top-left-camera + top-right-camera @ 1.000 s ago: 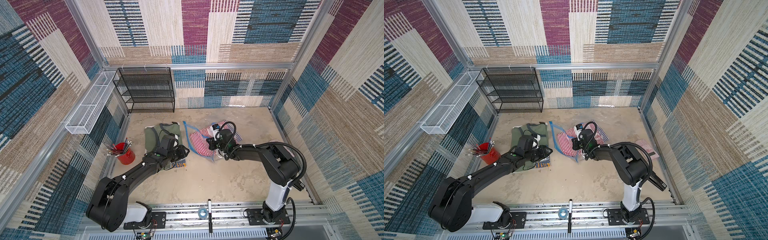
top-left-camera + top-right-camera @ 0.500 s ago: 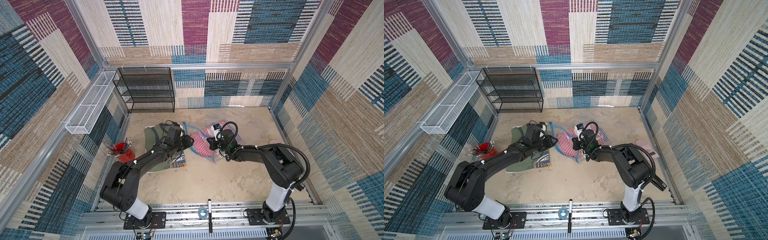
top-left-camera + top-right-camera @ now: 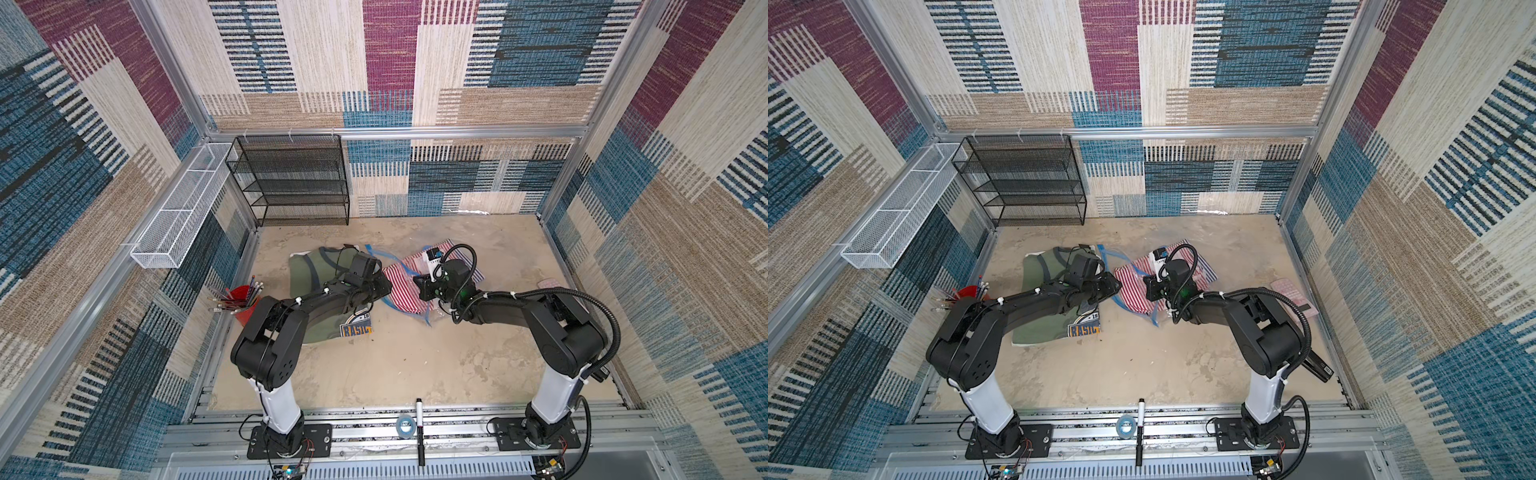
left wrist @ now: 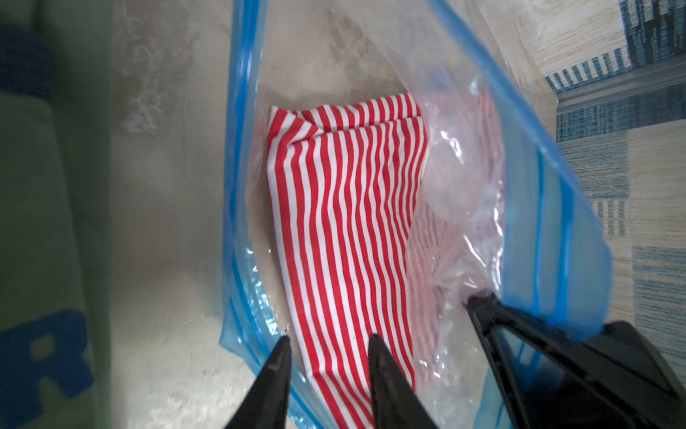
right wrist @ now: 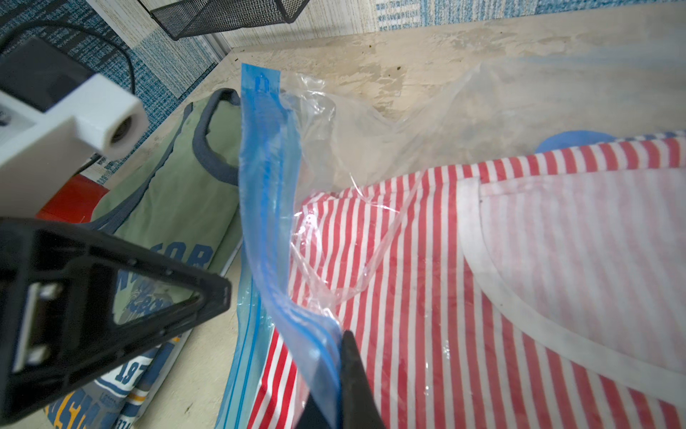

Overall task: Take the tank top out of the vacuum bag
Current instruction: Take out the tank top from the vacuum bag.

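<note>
The vacuum bag (image 4: pixel 241 148) lies on the floor with its blue zip strip (image 5: pixel 263 167) parted into a mouth. The red-and-white striped tank top (image 4: pixel 345 204) lies inside it and shows in both top views (image 3: pixel 405 289) (image 3: pixel 1136 286). My right gripper (image 5: pixel 339 334) is shut on the upper zip strip and holds that lip raised. My left gripper (image 4: pixel 328 338) is open at the mouth. One fingertip (image 4: pixel 284 340) is by the lower lip and the other hovers above the striped cloth. The round blue valve (image 5: pixel 571 139) shows past the tank top.
A green T-shirt (image 3: pixel 316 274) lies just left of the bag, under my left arm. A red cup of pencils (image 3: pixel 241 297) stands by the left wall. A black mesh shelf (image 3: pixel 291 183) and a white wire basket (image 3: pixel 178 216) are at the back left. A marker (image 3: pixel 419 428) lies on the front rail.
My left arm has reached forward, from the right edge of the green T-shirt to the bag's mouth. My right gripper has kept its hold on the zip strip.
</note>
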You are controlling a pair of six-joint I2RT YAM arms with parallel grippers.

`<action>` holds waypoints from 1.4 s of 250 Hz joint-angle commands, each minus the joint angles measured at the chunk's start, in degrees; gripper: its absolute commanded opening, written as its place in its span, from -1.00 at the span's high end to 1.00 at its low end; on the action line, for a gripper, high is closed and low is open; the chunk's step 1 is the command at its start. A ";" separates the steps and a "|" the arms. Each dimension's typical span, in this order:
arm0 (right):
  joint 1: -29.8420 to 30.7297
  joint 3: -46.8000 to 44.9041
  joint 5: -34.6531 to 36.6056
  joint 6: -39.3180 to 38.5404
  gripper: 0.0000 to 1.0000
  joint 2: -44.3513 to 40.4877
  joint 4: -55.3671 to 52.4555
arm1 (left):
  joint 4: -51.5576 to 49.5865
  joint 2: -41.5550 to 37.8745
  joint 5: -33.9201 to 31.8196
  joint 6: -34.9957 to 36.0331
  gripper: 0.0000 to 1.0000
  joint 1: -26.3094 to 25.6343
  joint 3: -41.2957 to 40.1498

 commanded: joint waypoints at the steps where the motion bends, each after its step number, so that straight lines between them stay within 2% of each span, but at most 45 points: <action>1: 0.08 0.12 -0.70 0.43 1.00 -0.21 2.07 | -1.32 2.42 -2.24 -0.70 0.27 0.03 1.69; 64: 0.06 0.65 -0.13 -0.18 1.00 0.60 1.39 | 1.31 9.15 1.70 -2.06 0.27 0.02 5.06; 166: 0.08 0.02 -1.31 0.76 1.00 -0.25 2.27 | 1.36 7.76 -0.71 -2.92 0.29 -0.69 3.22; 238: 0.04 0.25 -0.90 0.33 1.00 0.15 1.89 | 0.04 11.03 -0.18 -3.36 0.25 -0.64 5.81; 245: 0.05 0.25 -0.87 0.32 1.00 0.13 1.97 | 0.09 11.33 0.02 -3.36 0.30 -0.69 6.12; 263: 0.03 0.26 -0.89 0.41 1.00 0.21 2.03 | 0.17 11.38 -0.04 -3.93 0.63 -0.77 6.38; 276: 0.07 0.25 -1.02 0.50 1.00 0.32 1.98 | 0.15 10.73 -0.42 -4.20 0.77 -0.86 6.07; 299: 0.08 0.18 -1.05 0.64 1.00 0.10 2.00 | 0.21 8.38 -1.59 -4.55 0.85 -1.25 4.95; 314: 0.08 -0.05 -1.09 0.95 1.00 -0.14 2.28 | 0.20 7.04 -2.39 -4.99 1.00 -1.63 4.47; 350: 0.08 0.27 -0.13 1.10 1.00 0.56 1.82 | 0.21 6.20 -2.00 -5.04 1.00 -2.42 5.01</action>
